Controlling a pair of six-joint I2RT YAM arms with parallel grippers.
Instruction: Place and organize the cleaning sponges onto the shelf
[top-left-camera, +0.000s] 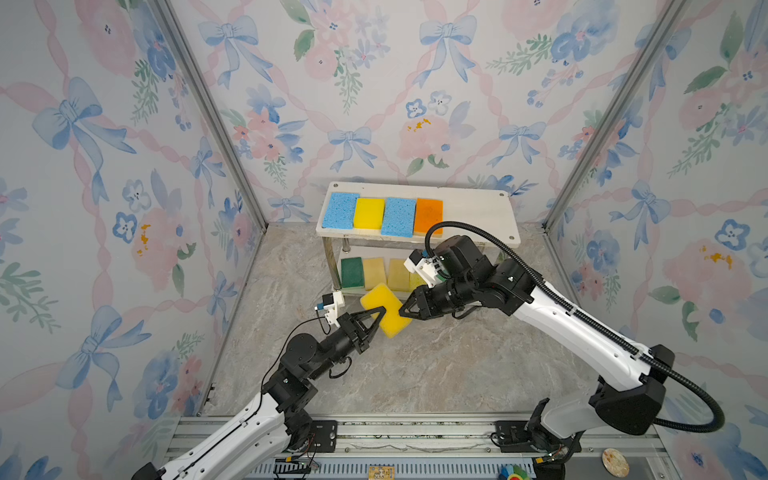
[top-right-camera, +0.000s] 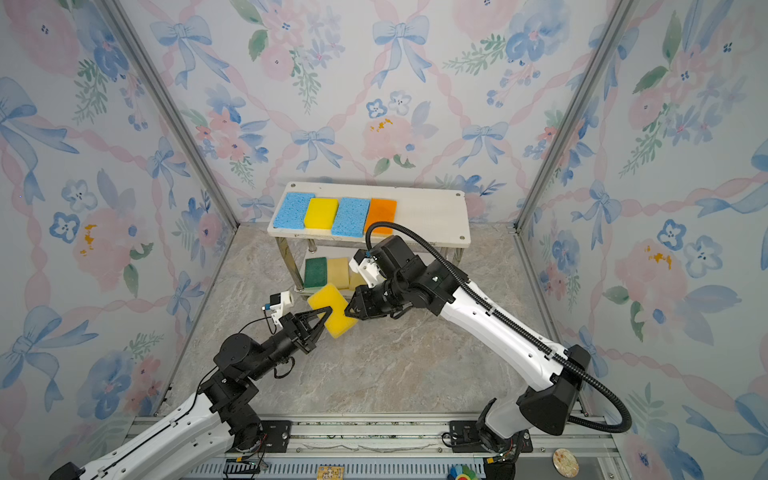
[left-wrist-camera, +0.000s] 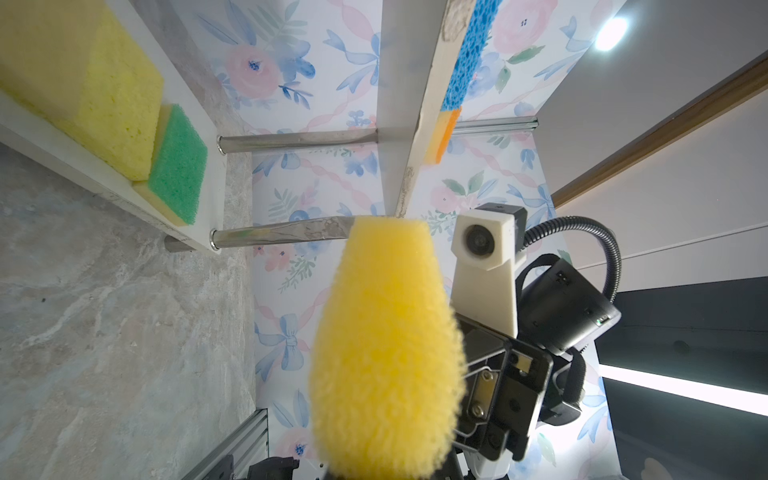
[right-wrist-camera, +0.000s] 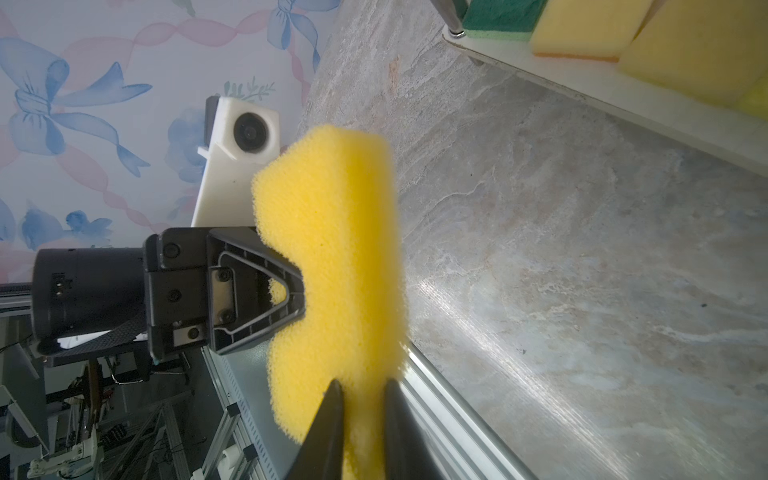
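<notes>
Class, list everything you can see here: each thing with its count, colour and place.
shelf: one, white boards, chrome legs, by the back wall
blue sponges: two, top board
top yellow sponge: one, between the blue sponges
orange sponge: one, top board
dark green sponge: one, lower board
pale yellow sponges: at least two, lower board
light green sponge: one, lower board
held sponge: one, bright yellow, before the shelf
tabletop: one, grey marble pattern
left gripper: black, shut on held sponge
right gripper: black, shut on held sponge
</notes>
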